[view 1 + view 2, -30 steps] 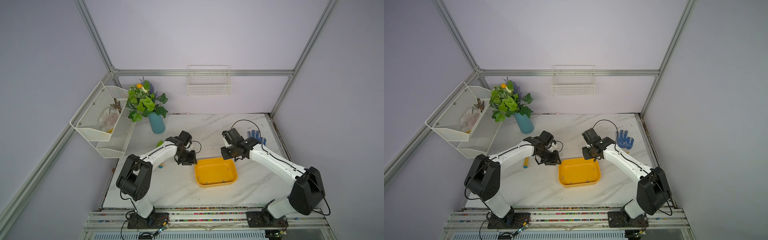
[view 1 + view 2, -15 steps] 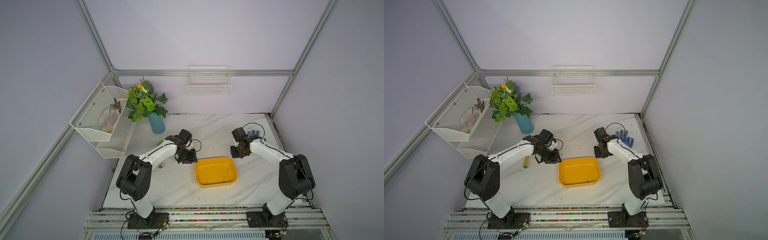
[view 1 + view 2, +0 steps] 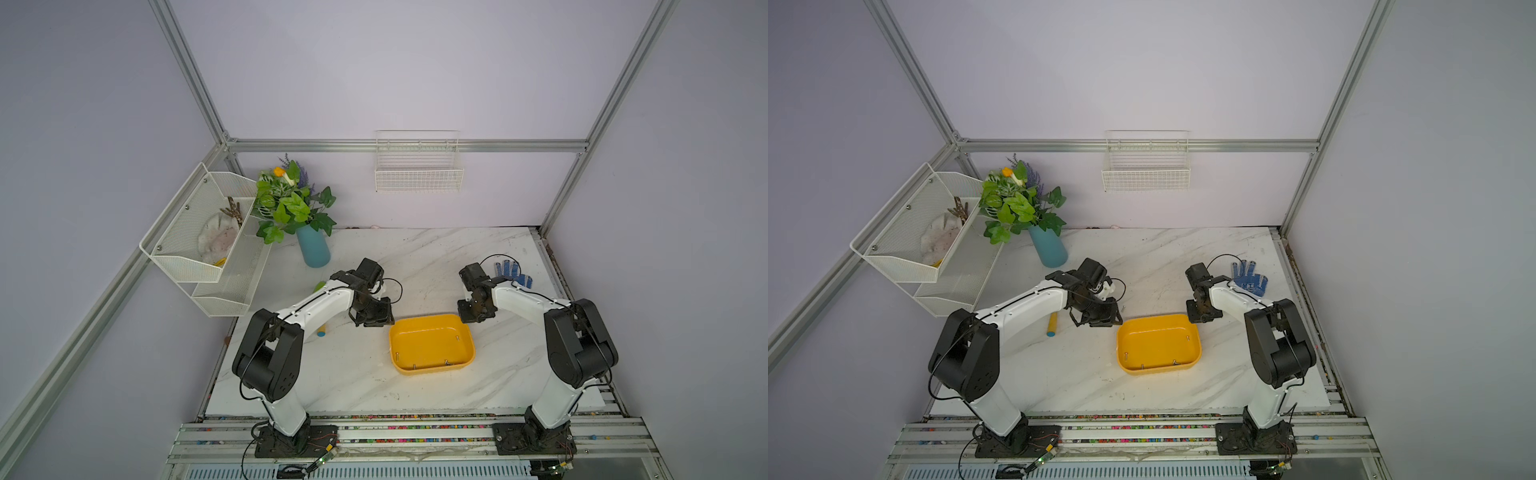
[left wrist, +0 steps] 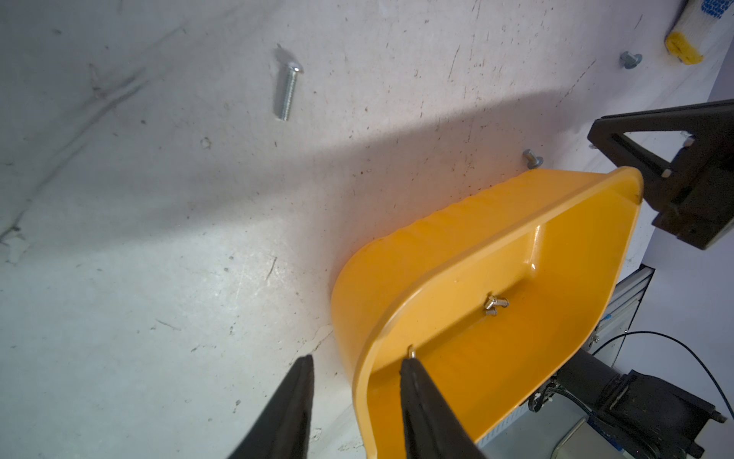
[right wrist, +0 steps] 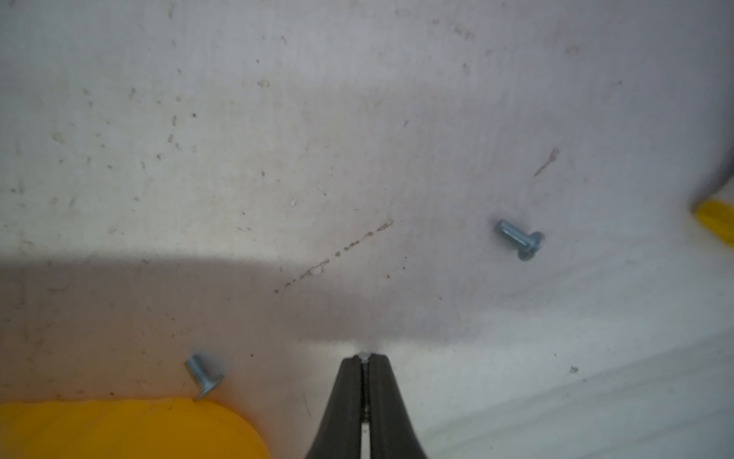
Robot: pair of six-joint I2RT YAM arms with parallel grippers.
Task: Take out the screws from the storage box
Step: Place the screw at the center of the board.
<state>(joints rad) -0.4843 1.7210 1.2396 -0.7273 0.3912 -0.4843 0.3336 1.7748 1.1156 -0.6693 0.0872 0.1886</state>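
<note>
One white, grey-veined marble tabletop [image 3: 353, 374]. One storage box [image 3: 432, 345] of smooth yellow-orange plastic, round-cornered and rimmed, lies on it between two black grippers. The left gripper [image 4: 357, 365] has its tapered fingers spread, straddling the box's corner rim. The right gripper [image 5: 363, 357] is pressed together, with a silvery speck at its tips. Of the screws [image 3: 446, 362], at least four lie in the box. Three loose screws [image 4: 288, 91], threaded and round-headed, lie on the tabletop.

right end effector [image 3: 472, 318] drawn back, arm [image 3: 524, 300] folded

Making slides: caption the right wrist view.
Right gripper shut on a screw; two screws lie on the table outside the storage box.
</note>
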